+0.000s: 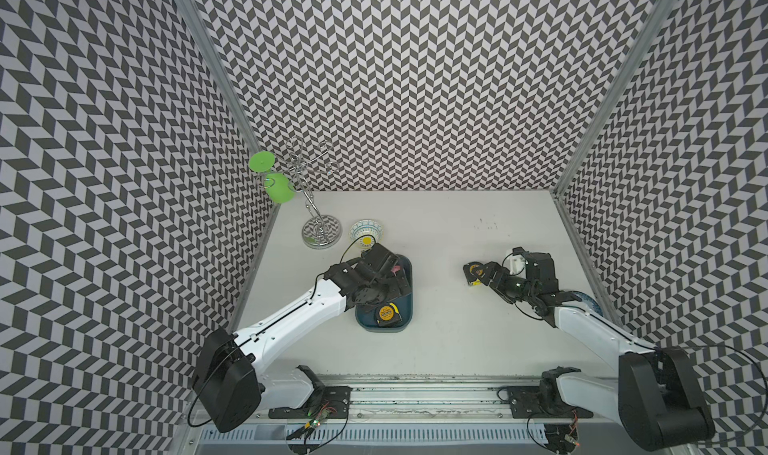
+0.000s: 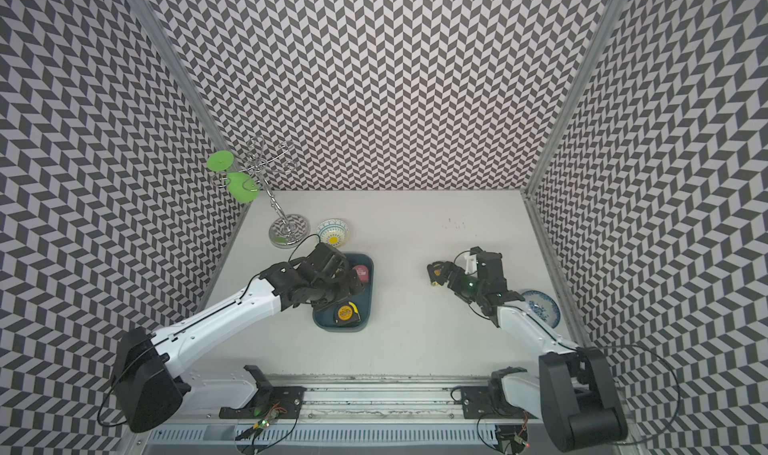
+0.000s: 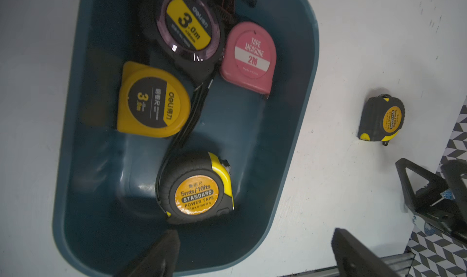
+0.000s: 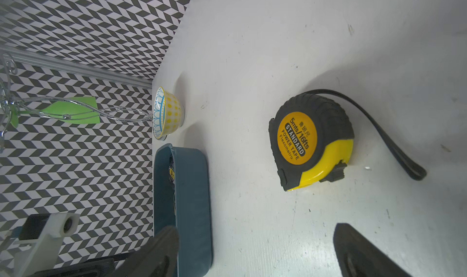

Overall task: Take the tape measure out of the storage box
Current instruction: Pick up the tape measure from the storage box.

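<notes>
While left end effector [image 1: 401, 284] hangs over storage box [image 1: 368, 322] in both top views, right end effector [image 1: 482, 275] sits at tape measure [image 1: 473, 270] on tabletop [image 1: 436, 349], well apart from box. Small bowl [image 1: 365, 232] beyond box.
Left wrist: jaws wide, empty; 4 more tape measures [image 3: 154, 101] inside box.
Right wrist: jaws wide, empty; tape measure lies just ahead, untouched.

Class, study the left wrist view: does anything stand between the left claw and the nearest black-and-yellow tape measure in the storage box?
Nothing visible does. The left claw is open above the storage box, and the tape measure lies face up just beyond one fingertip, uncovered.
</notes>
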`<state>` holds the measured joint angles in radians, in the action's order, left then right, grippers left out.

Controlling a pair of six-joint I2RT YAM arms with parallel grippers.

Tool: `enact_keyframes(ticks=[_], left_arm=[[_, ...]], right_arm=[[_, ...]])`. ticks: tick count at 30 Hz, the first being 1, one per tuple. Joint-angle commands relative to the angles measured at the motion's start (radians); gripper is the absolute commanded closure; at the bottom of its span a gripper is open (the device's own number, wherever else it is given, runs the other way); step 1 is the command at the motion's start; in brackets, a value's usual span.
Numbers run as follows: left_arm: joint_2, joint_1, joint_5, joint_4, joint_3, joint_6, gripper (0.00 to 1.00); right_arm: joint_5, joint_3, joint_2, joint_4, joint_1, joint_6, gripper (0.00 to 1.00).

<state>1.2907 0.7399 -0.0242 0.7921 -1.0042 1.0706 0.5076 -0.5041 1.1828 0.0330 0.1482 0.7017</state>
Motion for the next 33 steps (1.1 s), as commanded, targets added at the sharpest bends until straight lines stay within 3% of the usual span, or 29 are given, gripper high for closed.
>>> enact_keyframes(ticks=[1, 17, 33], left_arm=[[-0.002, 0.013, -0.016, 0.037, 0.028, 0.074, 0.0], [0.174, 0.014, 0.02, 0.033, 0.047, -0.014, 0.0], [0.316, 0.014, 0.066, 0.001, 0.003, -0.096, 0.0]], right_arm=[[-0.009, -0.016, -0.042, 0.046, -0.001, -0.018, 0.0], [0.01, -0.024, -0.146, 0.116, 0.001, -0.011, 0.01], [0.016, -0.024, -0.126, 0.088, 0.001, 0.004, 0.0]])
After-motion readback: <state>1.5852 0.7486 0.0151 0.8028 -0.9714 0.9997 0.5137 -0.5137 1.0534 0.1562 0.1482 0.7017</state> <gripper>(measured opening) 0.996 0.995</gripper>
